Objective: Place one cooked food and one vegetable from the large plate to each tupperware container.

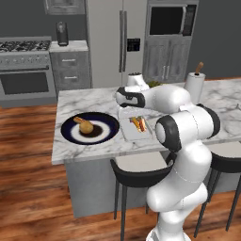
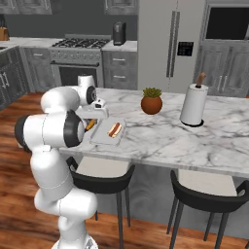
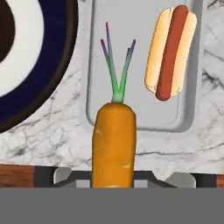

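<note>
My gripper (image 3: 113, 177) is shut on an orange carrot (image 3: 113, 140) with a green, purple-tipped top. It holds the carrot just above the near end of a translucent grey tupperware container (image 3: 140, 65). In that container lies a hot dog in a bun (image 3: 170, 52), on the right side. The large navy plate (image 3: 48, 65) with its pale ring sits left of the container. In the left base view the plate (image 1: 106, 134) carries a golden-brown cooked piece (image 1: 84, 125), and the gripper (image 1: 126, 114) hangs over the container (image 1: 129, 134). The carrot (image 2: 90, 125) shows beside the container (image 2: 104, 136) in the right base view.
The marble island counter (image 2: 160, 141) carries a potted plant (image 2: 151, 101) and a paper towel roll (image 2: 193, 104) to the right. Black stools (image 2: 102, 175) stand under its near edge. My own arm hides part of the counter right of the container.
</note>
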Robot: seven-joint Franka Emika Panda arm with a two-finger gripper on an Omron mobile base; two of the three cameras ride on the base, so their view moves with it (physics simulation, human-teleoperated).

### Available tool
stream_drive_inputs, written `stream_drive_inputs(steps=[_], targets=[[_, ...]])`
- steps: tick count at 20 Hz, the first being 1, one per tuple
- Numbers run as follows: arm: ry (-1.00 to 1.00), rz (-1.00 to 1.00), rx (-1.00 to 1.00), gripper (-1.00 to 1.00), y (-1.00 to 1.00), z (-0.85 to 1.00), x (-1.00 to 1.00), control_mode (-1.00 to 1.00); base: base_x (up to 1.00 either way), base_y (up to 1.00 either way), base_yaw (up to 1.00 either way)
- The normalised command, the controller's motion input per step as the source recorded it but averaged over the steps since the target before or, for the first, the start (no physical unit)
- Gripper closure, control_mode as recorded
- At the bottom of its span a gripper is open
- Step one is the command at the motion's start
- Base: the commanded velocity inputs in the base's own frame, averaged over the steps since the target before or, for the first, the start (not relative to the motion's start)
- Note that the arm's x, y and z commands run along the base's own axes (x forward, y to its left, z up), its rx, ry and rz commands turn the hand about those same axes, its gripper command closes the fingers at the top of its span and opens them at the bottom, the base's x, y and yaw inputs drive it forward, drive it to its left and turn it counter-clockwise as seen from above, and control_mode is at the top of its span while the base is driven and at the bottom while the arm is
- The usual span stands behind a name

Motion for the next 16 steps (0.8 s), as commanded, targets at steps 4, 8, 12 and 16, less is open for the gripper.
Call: stream_drive_inputs(steps=[4, 8, 12, 16], targets=[[0.0, -0.59, 0.1, 1.0, -0.04, -0.08, 0.14, -1.0, 0.0, 0.0, 0.0], [-0.02, -0.26, 0.11, 1.0, 0.1, -0.22, 0.42, -1.0, 0.0, 0.0, 0.0], [-0.17, 0.01, 0.02, 1.0, 0.09, -0.33, 0.31, -1.0, 0.0, 0.0, 0.0], [-0.11, 0.14, 0.0, 1.0, -0.13, -0.12, 0.6, -1.0, 0.0, 0.0, 0.0]])
